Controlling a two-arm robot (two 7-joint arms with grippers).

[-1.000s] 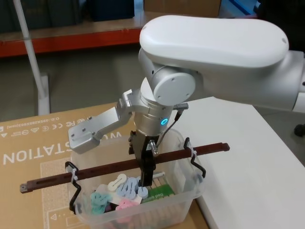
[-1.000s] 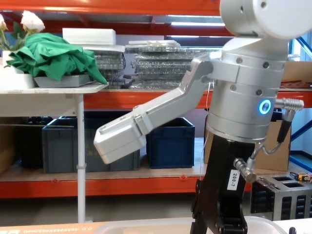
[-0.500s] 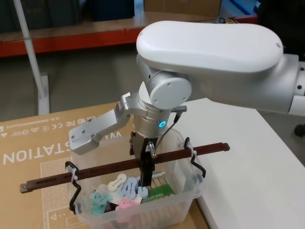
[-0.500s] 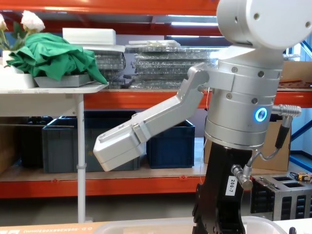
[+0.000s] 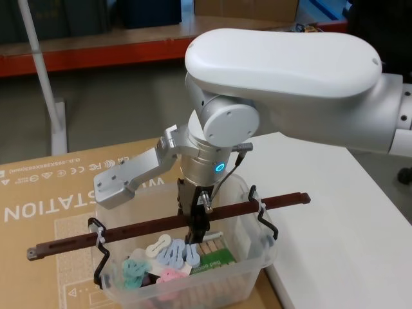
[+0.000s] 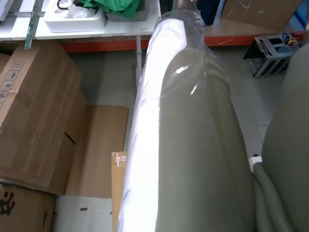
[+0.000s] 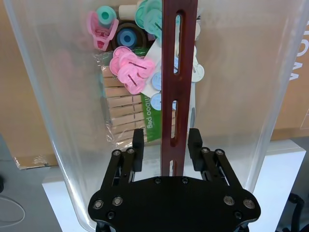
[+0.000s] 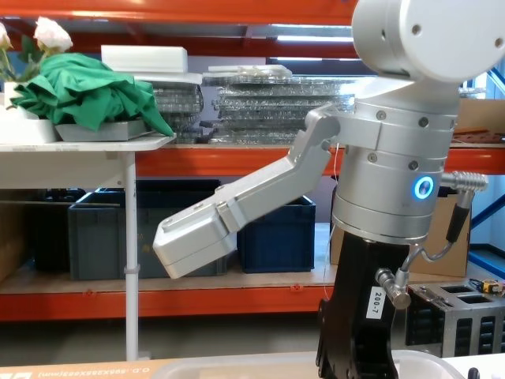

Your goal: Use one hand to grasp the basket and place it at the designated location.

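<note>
Nearest, the basket (image 5: 255, 259) sits on a printed cardboard sheet (image 5: 45, 193), just beside the white worktop (image 5: 335, 219), with colourful pegs (image 5: 170, 254) lying inside. Its reddish-brown handle (image 5: 141, 226) spans the rim. The right pincer (image 7: 166, 137) points down over the bar's middle, spread, its fingers (image 7: 138, 145) straddling the bar – one close against it, the other with a gap. Compared with a second ago the wrist has sunk slightly lower and turned a little. Behind, dark blue crates (image 8: 276, 237) stand on orange shelving.
</note>
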